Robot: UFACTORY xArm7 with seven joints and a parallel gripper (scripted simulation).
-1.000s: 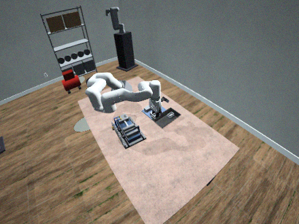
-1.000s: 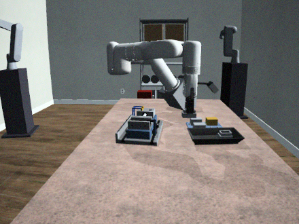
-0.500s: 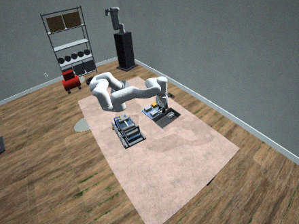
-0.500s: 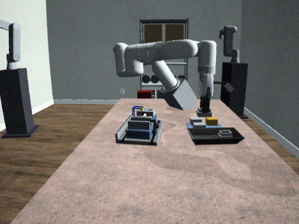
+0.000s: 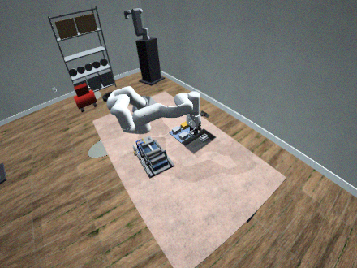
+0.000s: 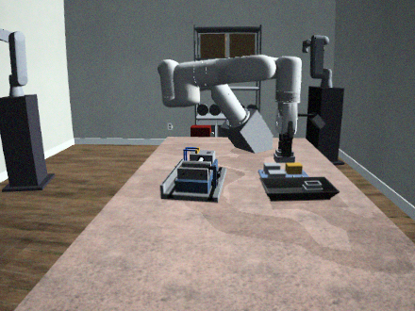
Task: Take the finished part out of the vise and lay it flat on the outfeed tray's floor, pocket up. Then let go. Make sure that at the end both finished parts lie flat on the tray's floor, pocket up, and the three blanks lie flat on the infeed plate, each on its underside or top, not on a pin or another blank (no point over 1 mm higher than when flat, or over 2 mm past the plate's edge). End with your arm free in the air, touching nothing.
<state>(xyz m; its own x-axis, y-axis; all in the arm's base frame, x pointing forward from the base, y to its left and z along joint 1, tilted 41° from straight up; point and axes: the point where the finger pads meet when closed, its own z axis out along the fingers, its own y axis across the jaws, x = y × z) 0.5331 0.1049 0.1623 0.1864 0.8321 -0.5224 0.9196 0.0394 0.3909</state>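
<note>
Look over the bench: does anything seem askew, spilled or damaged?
Nothing stands out. The vise sits square on the table, the outfeed tray lies flat, and the tool holds the grey part level above the tray's far end.

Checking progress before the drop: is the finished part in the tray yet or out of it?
Out. The gripper is shut on the finished part, holding it above the back end of the outfeed tray, not on its floor.

Workshop-like room: grey walls, wood floor, metal shelf rack (image 5: 52, 27), red compressor (image 5: 84, 97), vise (image 6: 194, 176) on long bench (image 6: 141, 262), robot arm on pedestal (image 5: 148, 59).
</note>
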